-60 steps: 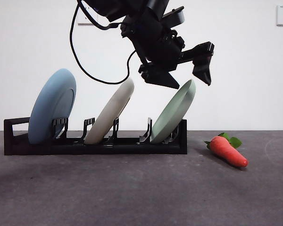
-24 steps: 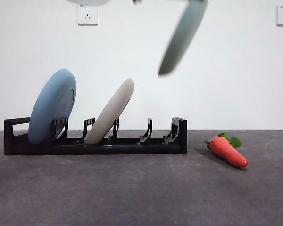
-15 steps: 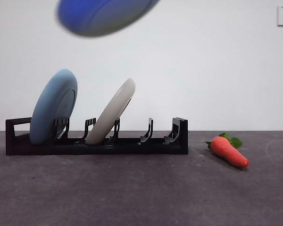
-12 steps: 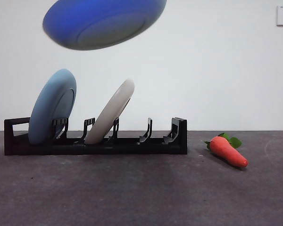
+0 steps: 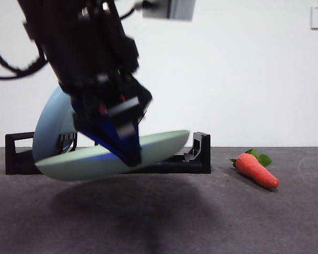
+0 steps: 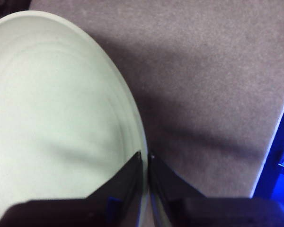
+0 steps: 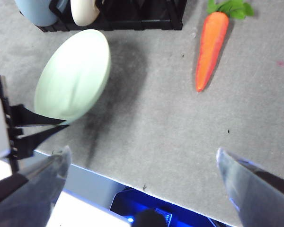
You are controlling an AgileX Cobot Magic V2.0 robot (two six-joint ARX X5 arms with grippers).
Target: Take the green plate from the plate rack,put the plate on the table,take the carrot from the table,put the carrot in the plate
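My left gripper (image 6: 146,158) is shut on the rim of the green plate (image 6: 52,109). The plate (image 5: 95,161) hangs almost flat, tilted a little, low over the table (image 5: 228,222) in front of the plate rack (image 5: 201,153). From the right wrist view the plate (image 7: 73,75) lies between the rack (image 7: 132,14) and the table's front edge, with the left gripper (image 7: 61,124) at its near rim. The carrot (image 5: 257,169) lies on the table right of the rack, tip toward the front (image 7: 210,45). My right gripper (image 7: 144,163) stands open, high above the table, holding nothing.
A light blue plate (image 5: 47,121) stands in the rack's left end, and a cream-white plate (image 7: 83,9) beside it. The left arm hides the cream plate in the front view. The table's front edge (image 7: 146,182) runs close in front of the held plate.
The green plate has come down from high in the picture to just over the table in front of the rack, and the left arm has dropped into the front view with it.
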